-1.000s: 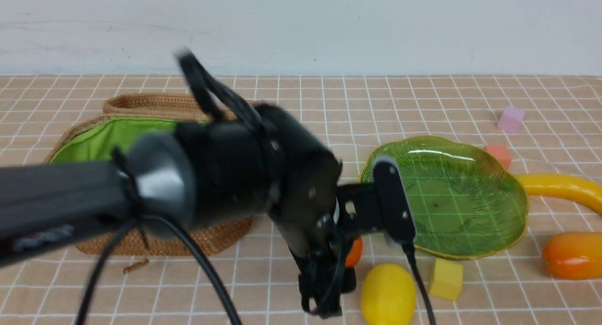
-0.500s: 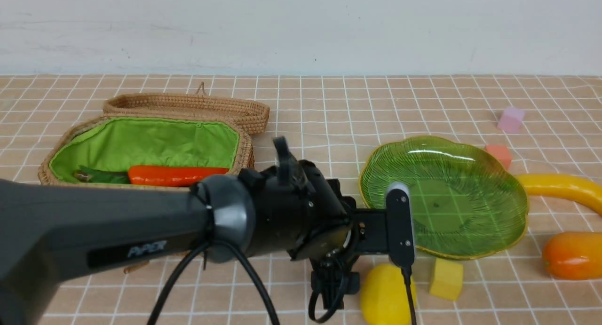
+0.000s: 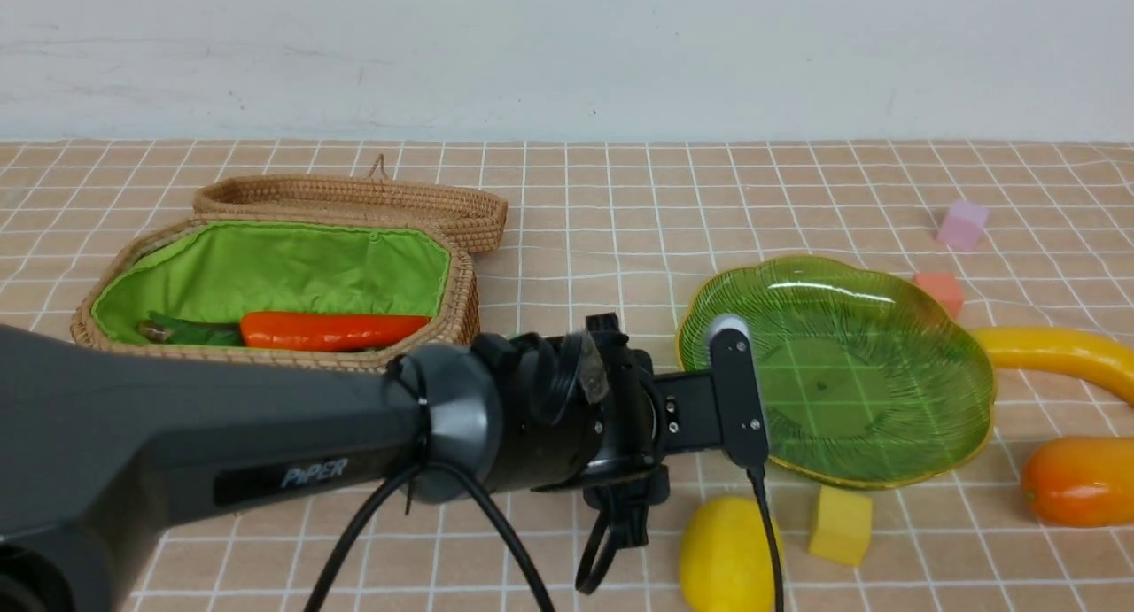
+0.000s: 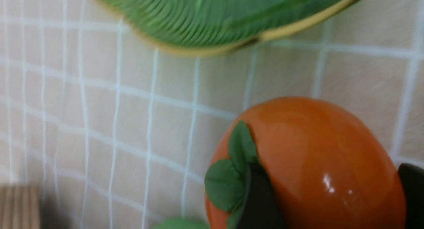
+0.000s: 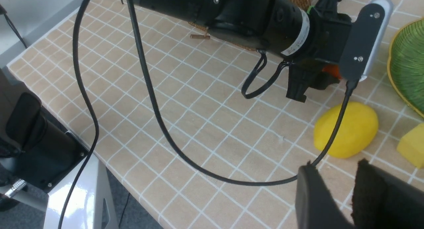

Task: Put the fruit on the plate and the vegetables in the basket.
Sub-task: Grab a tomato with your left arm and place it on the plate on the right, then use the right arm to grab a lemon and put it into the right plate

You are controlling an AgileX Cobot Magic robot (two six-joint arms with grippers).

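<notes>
left claw [image 4: 331, 196]: clamped on glossy orange persimmon [image 4: 308, 162], green leaf cap facing 1 finger | yellow foam cube [image 3: 841, 525] near green glass plate [image 3: 837, 373]

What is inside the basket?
Inside the basket, on green cloth, lies an orange carrot with green leaves. The near rim and robot arm hide the deeper part, so more things there cannot be seen.

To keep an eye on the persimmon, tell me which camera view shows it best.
The left wrist view: the persimmon is large there, leaf cap visible, between the fingers of the left end effector. The right wrist view shows only a small orange patch behind that end effector; in the front view I cannot make it out.
</notes>
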